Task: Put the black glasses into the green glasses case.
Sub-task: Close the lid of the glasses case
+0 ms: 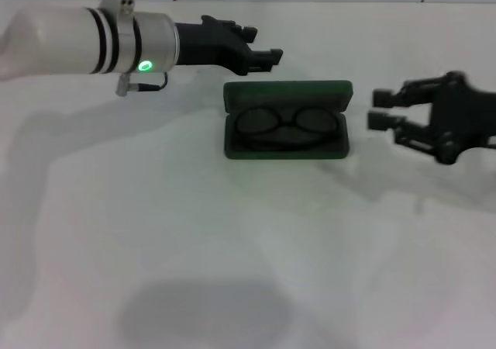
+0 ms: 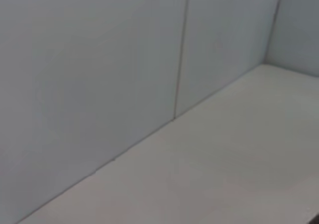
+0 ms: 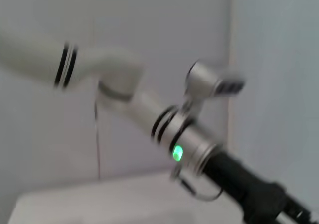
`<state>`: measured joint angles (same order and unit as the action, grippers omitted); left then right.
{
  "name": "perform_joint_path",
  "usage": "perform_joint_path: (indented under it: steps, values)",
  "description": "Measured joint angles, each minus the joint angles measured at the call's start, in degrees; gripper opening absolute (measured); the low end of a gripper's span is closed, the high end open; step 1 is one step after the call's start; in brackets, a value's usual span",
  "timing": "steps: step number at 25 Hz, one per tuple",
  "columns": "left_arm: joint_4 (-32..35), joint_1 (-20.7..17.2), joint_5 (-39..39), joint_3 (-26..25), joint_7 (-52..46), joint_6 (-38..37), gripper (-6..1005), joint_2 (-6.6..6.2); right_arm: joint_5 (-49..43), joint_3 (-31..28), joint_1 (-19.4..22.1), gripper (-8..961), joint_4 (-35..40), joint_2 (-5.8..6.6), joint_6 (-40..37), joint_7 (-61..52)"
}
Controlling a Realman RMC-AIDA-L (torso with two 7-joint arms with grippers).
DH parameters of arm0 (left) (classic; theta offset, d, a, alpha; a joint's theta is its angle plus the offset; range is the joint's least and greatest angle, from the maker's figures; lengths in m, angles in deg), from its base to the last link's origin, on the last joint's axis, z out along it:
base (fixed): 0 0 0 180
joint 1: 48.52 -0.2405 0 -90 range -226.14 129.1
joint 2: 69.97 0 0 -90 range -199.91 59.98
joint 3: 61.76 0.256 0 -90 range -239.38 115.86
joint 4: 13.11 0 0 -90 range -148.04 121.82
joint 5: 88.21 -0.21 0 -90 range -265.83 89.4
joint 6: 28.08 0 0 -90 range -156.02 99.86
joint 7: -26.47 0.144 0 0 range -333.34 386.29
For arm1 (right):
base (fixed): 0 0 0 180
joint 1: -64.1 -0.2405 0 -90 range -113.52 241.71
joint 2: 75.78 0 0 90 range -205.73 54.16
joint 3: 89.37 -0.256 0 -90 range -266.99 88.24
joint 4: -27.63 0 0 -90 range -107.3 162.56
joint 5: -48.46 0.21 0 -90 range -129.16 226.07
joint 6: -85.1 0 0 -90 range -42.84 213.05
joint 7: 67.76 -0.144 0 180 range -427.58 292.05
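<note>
While the green glasses case [image 1: 287, 121] is lying open on the white table [image 1: 232, 256], the black glasses [image 1: 285, 125] are being cradled inside it (lenses up). The left gripper [image 1: 263, 45] is being held just behind, fingers apart; the right gripper [image 1: 380, 108] is being held beside it, fingers spread.

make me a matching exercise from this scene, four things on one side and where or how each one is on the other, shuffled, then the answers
Column A
1. black glasses
2. green glasses case
3. left gripper
4. right gripper

Column B
a. lies open on the white table, lid up
b. open and holding nothing, to the right of the case, fingers pointing toward it
c. lying inside the case
d. open, behind the case's back left corner, on the arm with a green light

Pairs: 1-c, 2-a, 3-d, 4-b
</note>
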<state>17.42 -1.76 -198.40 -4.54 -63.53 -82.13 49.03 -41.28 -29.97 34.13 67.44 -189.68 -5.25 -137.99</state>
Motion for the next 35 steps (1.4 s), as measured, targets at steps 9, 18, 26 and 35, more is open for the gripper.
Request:
perform_joint_path:
  steps: [9,18,26,35]
  values:
    - [0.38,0.65,-2.06,0.44,-1.78,1.06,622,0.08,0.45,-10.2,4.46,490,-2.98,-0.67,-0.8,2.29]
    - [0.41,2.42,-5.34,0.59,-5.74,1.1,622,0.3,0.45,-11.6,5.21,585,-3.46,-1.34,-0.29,3.29]
    - [0.11,3.66,-5.37,6.3,-8.68,1.53,622,0.62,0.26,-11.16,4.86,592,-3.78,-1.47,0.5,3.44]
    - [0.81,1.76,-4.69,9.82,-8.27,0.82,622,0.76,0.18,-11.16,4.62,593,-4.61,-1.5,1.16,3.8]
